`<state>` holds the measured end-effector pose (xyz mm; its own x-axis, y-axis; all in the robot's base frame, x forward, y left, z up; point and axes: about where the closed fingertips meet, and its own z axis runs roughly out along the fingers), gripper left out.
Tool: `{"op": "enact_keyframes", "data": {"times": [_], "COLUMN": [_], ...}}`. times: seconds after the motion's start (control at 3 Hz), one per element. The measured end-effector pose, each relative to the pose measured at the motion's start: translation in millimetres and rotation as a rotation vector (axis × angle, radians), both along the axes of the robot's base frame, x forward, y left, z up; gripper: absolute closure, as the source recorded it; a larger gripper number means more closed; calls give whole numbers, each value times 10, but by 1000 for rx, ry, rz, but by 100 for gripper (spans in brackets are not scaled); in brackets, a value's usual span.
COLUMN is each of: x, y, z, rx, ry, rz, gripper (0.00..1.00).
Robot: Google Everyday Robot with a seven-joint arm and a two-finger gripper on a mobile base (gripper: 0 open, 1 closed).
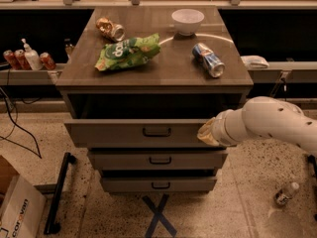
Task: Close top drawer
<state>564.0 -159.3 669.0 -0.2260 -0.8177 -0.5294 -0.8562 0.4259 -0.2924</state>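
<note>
The top drawer (pixel 124 132) of the grey-brown cabinet stands partly pulled out, its flat front panel showing a small dark loop handle (pixel 157 131) at the centre. My gripper (pixel 208 133) comes in on the white arm (pixel 277 123) from the right and rests against the right end of the drawer's front panel. The drawer's inside is dark and mostly hidden under the cabinet top.
Two smaller drawer fronts (pixel 158 159) sit below. On the cabinet top (pixel 173 63) lie a green chip bag (pixel 128 51), a crushed can (pixel 110 29), a white bowl (pixel 187 20) and a blue can (pixel 208 59). A cardboard box (pixel 17 207) and a bottle (pixel 285 194) are on the floor.
</note>
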Motion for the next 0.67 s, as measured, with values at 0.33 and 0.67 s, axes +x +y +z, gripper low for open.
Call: {"op": "enact_keyframes", "data": {"times": [0.33, 0.67], "x": [-2, -4], "y": [12, 23], "z": [-3, -6], "rx": [0, 0], "ry": [1, 1], "rz": [2, 4], "gripper": [36, 12]}}
